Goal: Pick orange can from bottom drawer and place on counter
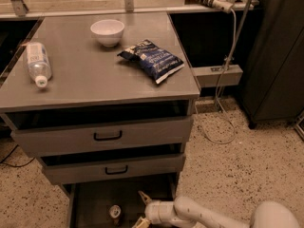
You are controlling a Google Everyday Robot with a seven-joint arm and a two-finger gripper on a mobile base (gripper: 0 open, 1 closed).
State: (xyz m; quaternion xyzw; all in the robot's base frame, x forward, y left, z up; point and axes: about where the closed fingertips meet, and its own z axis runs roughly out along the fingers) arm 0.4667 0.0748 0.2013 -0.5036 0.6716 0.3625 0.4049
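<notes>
The orange can (114, 212) stands upright on the floor of the open bottom drawer (95, 201), low in the camera view, with its silver top showing. My gripper (141, 209) reaches into the drawer from the right, just right of the can and apart from it. Its two fingers are spread open, one pointing up and one down at the frame's edge, with nothing between them. The grey counter (95, 75) spans the top of the cabinet.
On the counter lie a white bowl (107, 31), a blue chip bag (152, 58) and a clear plastic bottle (37, 63) on its side. Two closed drawers with black handles (107, 136) sit above the bottom drawer. A dark cabinet (275, 56) and cables stand at right.
</notes>
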